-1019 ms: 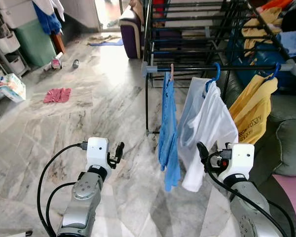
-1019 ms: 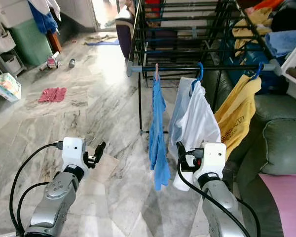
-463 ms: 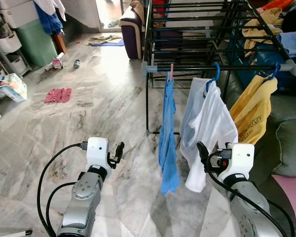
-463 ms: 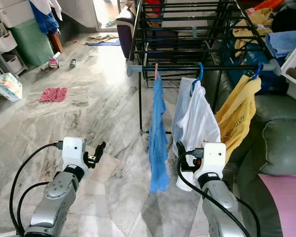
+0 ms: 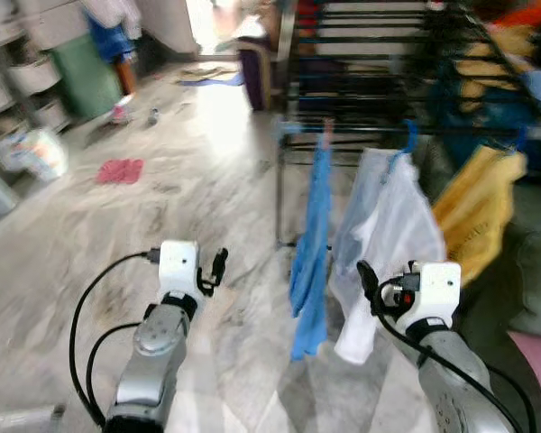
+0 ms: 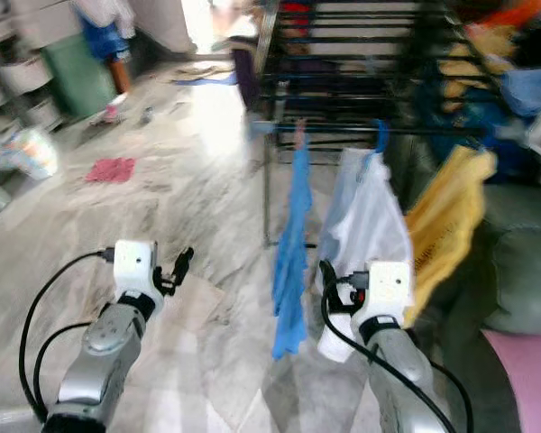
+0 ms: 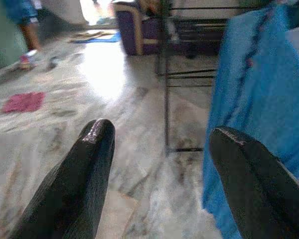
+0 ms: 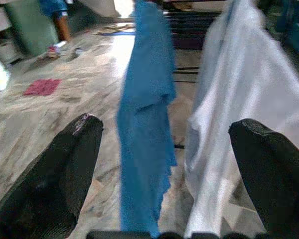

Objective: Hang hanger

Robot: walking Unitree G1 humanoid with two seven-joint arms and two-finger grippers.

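Both eye views are blurring for me, so the small objects on the grey marble floor (image 5: 189, 171) are staying unreadable. The yellow printed garment (image 5: 478, 212) is hanging wholly within the frame, its print smeared.

A blue hanger (image 5: 406, 140) hooks over the dark front rail of the drying rack (image 5: 361, 86), carrying a white shirt (image 5: 389, 236) that hangs straight down. Just beside it hangs a blue garment (image 5: 313, 242), its hanger too blurred to make out.
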